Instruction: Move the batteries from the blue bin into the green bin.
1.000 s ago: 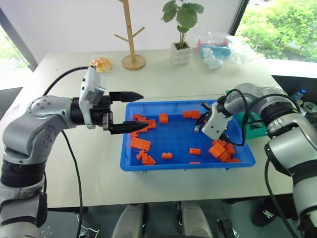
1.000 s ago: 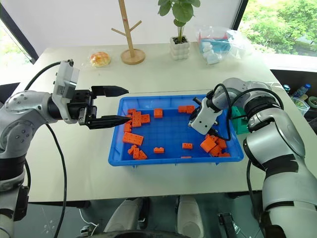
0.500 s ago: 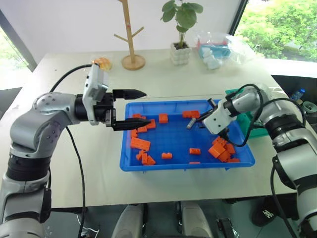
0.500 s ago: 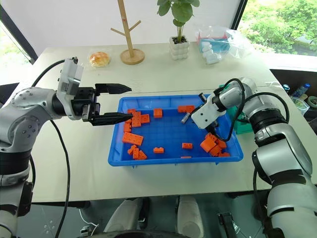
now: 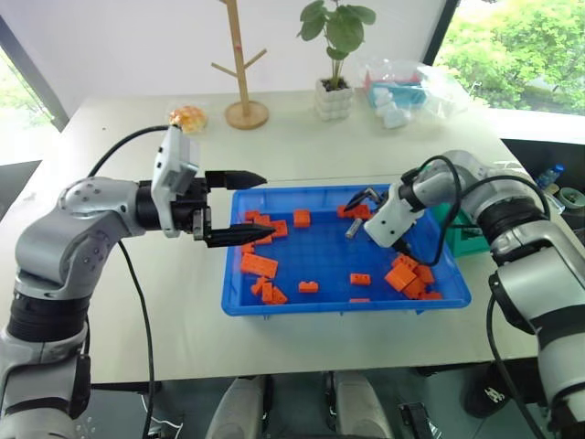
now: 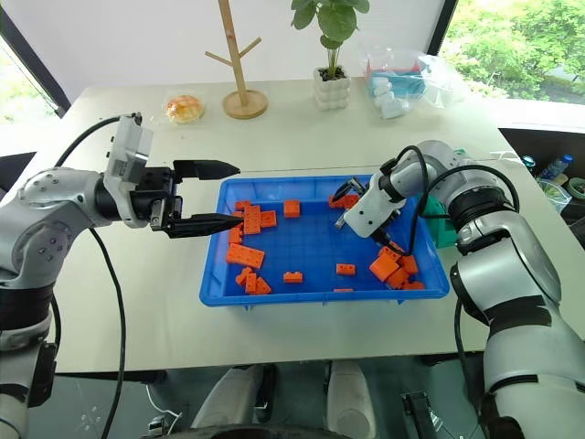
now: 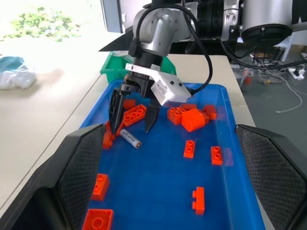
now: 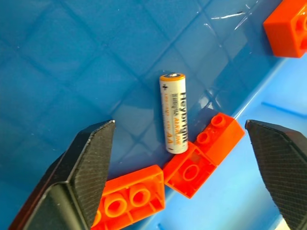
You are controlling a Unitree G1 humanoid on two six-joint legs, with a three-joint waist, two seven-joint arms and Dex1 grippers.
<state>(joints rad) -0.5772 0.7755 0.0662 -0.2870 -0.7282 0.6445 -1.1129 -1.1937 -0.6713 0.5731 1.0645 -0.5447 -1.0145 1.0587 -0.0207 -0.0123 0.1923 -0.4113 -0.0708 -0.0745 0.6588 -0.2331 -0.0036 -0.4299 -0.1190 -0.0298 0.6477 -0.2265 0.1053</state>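
The table carried the blue bin, which lay under the tips of both grippers, and the green bin stood just beyond the blue bin's right end, behind the right arm and apart from its fingers. The left gripper hung level over the blue bin's left edge with its two black fingers spread and nothing between them; orange bricks lay below and just past its lower finger. The right gripper pointed steeply down into the far right part of the blue bin, its fingers standing wide apart and gripping nothing. One battery lay flat on the blue floor in the gap between those open fingers, touched by neither, with its near end against an orange brick. No other batteries could be made out.
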